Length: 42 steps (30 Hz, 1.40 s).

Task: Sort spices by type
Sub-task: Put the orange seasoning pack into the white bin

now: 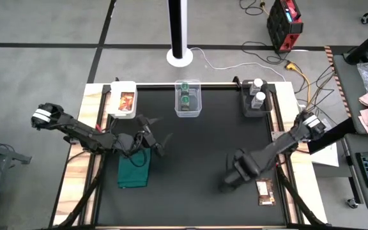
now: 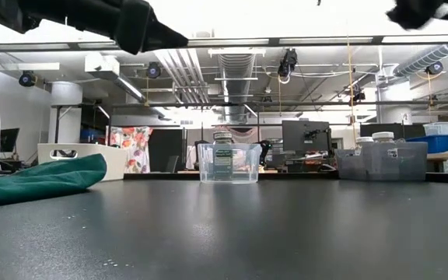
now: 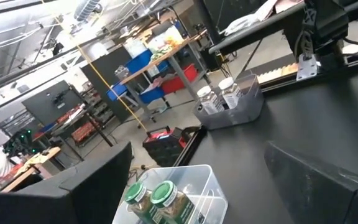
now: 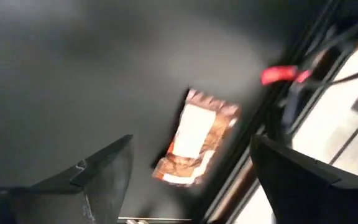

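- Right wrist view: the right gripper [image 4: 191,177] has its fingers spread wide with nothing between them; a flat orange-brown packet [image 4: 194,138] lies on the dark tabletop [image 4: 73,74] just beyond the gap, not touched.
- High view: that right gripper [image 1: 230,183] hovers near the tabletop's front right, and the packet [image 1: 264,191] lies just to its right, close to the mat's right edge and the wooden border [image 1: 286,128].
- High view: the left gripper [image 1: 160,145] sits left of centre with open, empty fingers, above the green cloth [image 1: 133,170], which lies on the mat just in front of it.
- Along the far edge stand three bins: a white bin [image 1: 123,99] at the left holding the other packet [image 1: 126,101], a clear box [image 1: 188,99] in the middle holding two green-lidded jars [image 1: 185,94], and a grey bin [image 1: 257,101] at the right holding two white-lidded jars [image 1: 257,92].
- Between the grippers and those bins the mat's middle is bare dark surface.
- Low view: the clear box [image 2: 229,163] and grey bin [image 2: 382,161] stand well back; the cloth [image 2: 41,177] lies at the left.
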Each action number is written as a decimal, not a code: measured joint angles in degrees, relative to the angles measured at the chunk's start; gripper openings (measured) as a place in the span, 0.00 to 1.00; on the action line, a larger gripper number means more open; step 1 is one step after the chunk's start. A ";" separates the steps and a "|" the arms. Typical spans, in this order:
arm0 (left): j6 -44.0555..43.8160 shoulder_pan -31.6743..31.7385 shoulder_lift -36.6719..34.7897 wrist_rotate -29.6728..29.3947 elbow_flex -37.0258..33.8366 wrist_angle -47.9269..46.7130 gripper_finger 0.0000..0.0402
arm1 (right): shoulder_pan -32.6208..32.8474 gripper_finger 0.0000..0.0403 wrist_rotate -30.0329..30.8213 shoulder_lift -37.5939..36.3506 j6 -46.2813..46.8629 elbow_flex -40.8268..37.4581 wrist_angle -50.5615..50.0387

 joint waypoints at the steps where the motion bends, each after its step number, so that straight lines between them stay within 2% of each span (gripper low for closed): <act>1: 0.00 -0.06 0.00 0.00 0.00 -0.10 0.87 | 1.20 0.77 -0.74 0.00 1.97 -1.52 1.87; 6: 0.00 -0.08 0.00 0.00 0.00 -0.10 0.87 | 4.64 0.76 -1.85 0.04 9.64 -8.03 11.25; 9: -0.02 -0.24 0.00 0.00 0.00 -0.09 0.87 | 5.96 0.74 -5.92 0.93 11.38 -11.30 12.43; 13: 0.00 -0.33 -0.02 -0.01 0.00 -0.07 0.87 | 7.74 0.72 -11.29 2.41 11.72 -14.95 16.33; 18: 0.02 -0.33 -0.02 -0.02 0.00 -0.07 0.87 | 9.24 0.71 -12.02 4.09 13.36 -18.88 25.71; 27: 0.04 -0.33 -0.04 -0.02 0.00 -0.08 0.87 | 9.55 0.65 -14.43 6.28 10.20 -21.88 27.87; 35: 0.07 -0.33 -0.07 -0.02 -0.02 -0.13 0.87 | 9.57 0.50 -15.43 6.25 8.87 -26.62 31.91; 42: 0.07 -0.33 -0.07 -0.02 -0.02 -0.13 0.87 | 9.59 0.29 -14.96 6.32 9.89 -29.63 38.15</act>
